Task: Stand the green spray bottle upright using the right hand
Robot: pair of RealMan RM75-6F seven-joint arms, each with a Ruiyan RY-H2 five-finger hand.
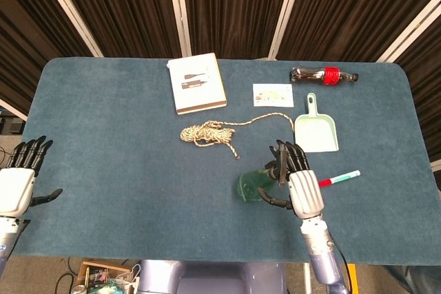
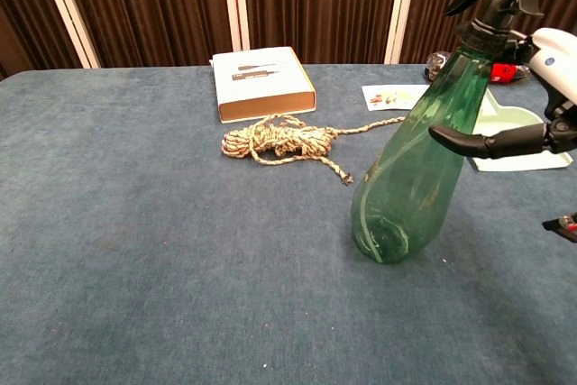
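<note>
The right hand's (image 1: 301, 182) fingers (image 2: 487, 141) are clamped on the green spray bottle (image 2: 416, 169), tilted, base at the blue desk (image 1: 110, 142); rope (image 1: 207, 133) at eleven o'clock; left hand (image 1: 17, 185) spread, holding nothing, far at nine o'clock.

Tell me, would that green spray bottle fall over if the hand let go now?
Probably. The green spray bottle leans, its base only partly on the table, and the right hand holds it. It looks empty, so likely light and easy to knock. It is tall with a narrow top, so probably tippy.
</note>
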